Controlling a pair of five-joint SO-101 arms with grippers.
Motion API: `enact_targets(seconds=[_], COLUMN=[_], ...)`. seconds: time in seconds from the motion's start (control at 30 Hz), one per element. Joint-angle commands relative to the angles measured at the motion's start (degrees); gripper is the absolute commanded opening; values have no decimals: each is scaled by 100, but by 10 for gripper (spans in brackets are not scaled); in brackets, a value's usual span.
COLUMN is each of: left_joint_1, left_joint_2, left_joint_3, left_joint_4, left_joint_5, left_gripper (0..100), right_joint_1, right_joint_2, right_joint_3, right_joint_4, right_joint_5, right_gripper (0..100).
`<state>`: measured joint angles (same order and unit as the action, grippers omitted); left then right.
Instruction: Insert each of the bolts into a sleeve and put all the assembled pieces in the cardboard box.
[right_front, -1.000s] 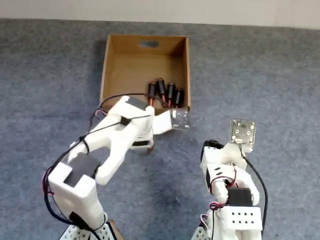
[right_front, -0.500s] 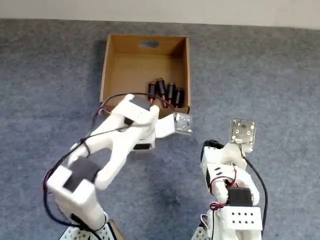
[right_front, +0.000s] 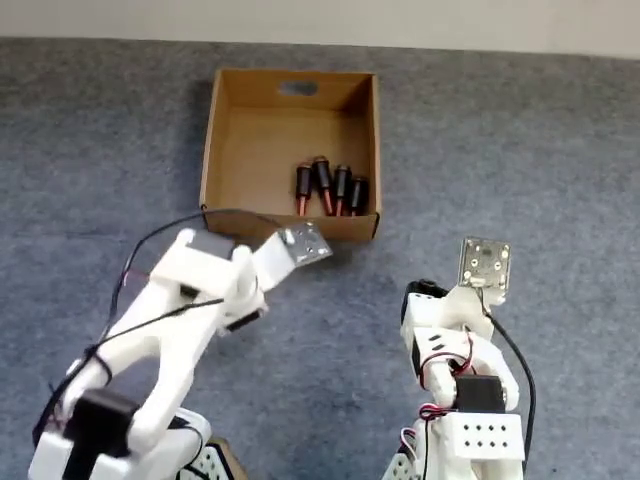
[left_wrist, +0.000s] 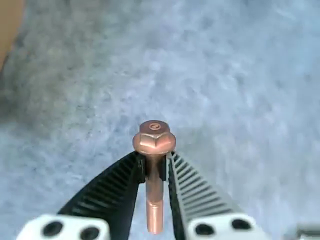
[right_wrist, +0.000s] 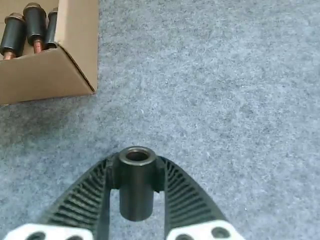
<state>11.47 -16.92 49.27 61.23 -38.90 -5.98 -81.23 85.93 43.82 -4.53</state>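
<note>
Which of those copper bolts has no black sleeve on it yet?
The bolt in the left gripper: its shank is bare; the four in the cardboard box wear black sleeves.

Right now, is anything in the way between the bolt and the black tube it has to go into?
Nothing visible. The left tool grips the bolt, the right tool grips the black tube, and only bare carpet lies between the arms. The box sits off to the side.

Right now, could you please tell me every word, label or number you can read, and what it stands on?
None can be read.
The brown cardboard box shows a dark oval on its far wall, no lettering.
Any stamp on the head of the copper-coloured hex bolt is too blurred to read.
The black cylindrical sleeve is plain.
</note>
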Motion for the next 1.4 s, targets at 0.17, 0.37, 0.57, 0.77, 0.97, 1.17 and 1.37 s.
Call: enact_targets(seconds=[0.17,0.37,0.57,0.77,0.97,1.17,1.37], left_joint_1=[-75,-84,-84,-48,-40,-40,-66], left_joint_2=[-1147,-1226,-1226,-1226,-1226,-1235,-1279], left_joint_3=[1631,1648,1640,1631,1631,1640,1376], left_joint_4=[-1565,-1556,-1574,-1582,-1582,-1582,-1407], left_joint_5=[448,466,466,466,466,466,466], left_gripper=[11,107,156,157,9,41,5], right_joint_1=[66,57,57,57,57,57,57], right_joint_2=[-48,-48,-57,-75,-75,-84,-84], right_joint_3=[-13,66,75,92,92,92,92], right_joint_4=[-57,-66,-66,-66,-66,-75,-84], right_joint_5=[-62,-62,-62,-62,-62,-62,-62], right_gripper=[5,5,5,5,5,5,5])
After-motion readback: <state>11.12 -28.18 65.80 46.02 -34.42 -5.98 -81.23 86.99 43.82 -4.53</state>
